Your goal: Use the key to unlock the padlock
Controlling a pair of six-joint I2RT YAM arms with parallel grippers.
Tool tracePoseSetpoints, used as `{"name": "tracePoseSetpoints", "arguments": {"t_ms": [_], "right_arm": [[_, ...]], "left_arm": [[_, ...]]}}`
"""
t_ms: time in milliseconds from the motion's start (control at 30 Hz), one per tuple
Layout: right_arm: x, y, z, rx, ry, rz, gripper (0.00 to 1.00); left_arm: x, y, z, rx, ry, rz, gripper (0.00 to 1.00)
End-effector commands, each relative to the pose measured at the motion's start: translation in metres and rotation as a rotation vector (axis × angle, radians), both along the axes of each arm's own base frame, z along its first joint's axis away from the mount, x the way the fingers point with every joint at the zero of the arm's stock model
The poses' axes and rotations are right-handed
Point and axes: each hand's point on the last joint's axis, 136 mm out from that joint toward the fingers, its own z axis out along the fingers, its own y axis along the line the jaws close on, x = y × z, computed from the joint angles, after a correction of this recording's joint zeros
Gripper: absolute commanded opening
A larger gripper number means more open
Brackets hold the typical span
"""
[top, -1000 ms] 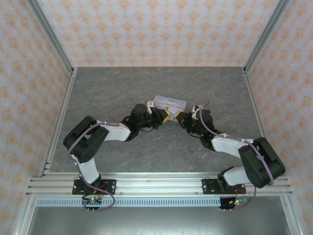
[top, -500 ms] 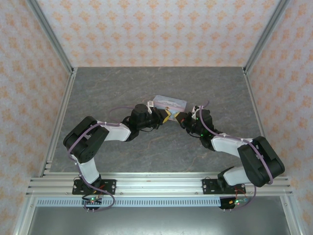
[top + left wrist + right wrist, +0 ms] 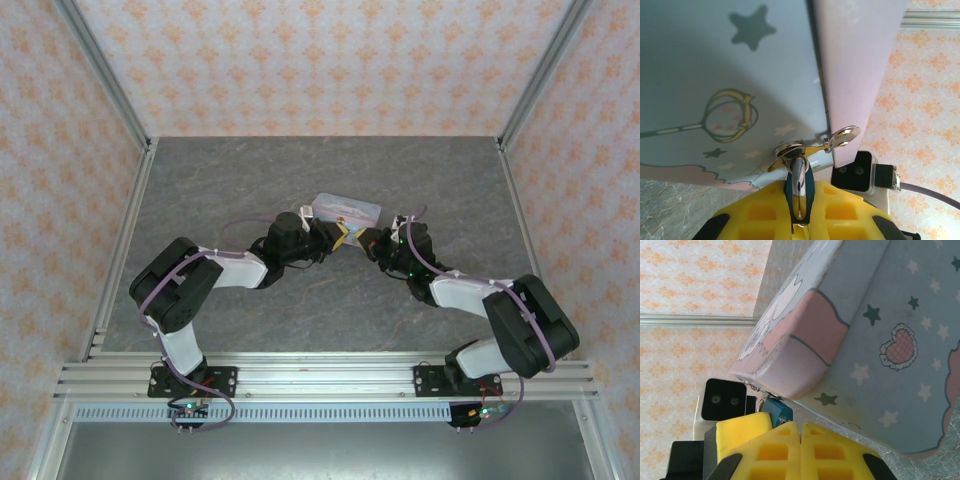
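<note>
The small teal padlock (image 3: 809, 192) hangs by its shiny shackle from the hasp (image 3: 789, 148) on the front of the pale-blue cartoon tin box (image 3: 348, 210). My left gripper (image 3: 800, 216) is shut on the padlock's body, its yellow fingers on either side. In the right wrist view the padlock (image 3: 777, 412) sits just below the box's corner. My right gripper (image 3: 799, 427) is right beside it with its fingers pressed together, and the left gripper's yellow finger (image 3: 742, 432) is alongside. The key is hidden. From above, the left gripper (image 3: 342, 237) and right gripper (image 3: 368, 243) meet in front of the box.
The tin box (image 3: 890, 340) stands on the grey stone-patterned table (image 3: 300, 300), close against both wrists. Aluminium frame posts (image 3: 110, 90) and patterned walls enclose the table on three sides.
</note>
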Motion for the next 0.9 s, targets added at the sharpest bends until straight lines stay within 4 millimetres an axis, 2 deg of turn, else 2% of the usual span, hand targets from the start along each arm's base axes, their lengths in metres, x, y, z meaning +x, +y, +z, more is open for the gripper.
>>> {"name": "tracePoseSetpoints", "arguments": {"t_ms": [0, 133, 300, 600, 867], "right_arm": [[0.005, 0.007, 0.026, 0.041, -0.063, -0.001, 0.0], [-0.002, -0.006, 0.011, 0.004, -0.024, -0.052, 0.0], [-0.008, -0.016, 0.002, -0.01, 0.002, -0.085, 0.0], [-0.009, -0.014, -0.001, -0.016, 0.025, -0.073, 0.0], [-0.005, -0.009, 0.005, -0.006, 0.017, -0.06, 0.0]], "left_arm": [[-0.001, -0.01, 0.028, -0.056, -0.06, -0.013, 0.0], [0.0, -0.007, 0.024, -0.045, -0.05, 0.005, 0.0], [0.0, -0.006, 0.022, -0.043, -0.045, 0.012, 0.0], [0.001, -0.006, 0.022, -0.043, -0.044, 0.016, 0.0], [0.001, -0.006, 0.021, -0.043, -0.041, 0.015, 0.0]]}}
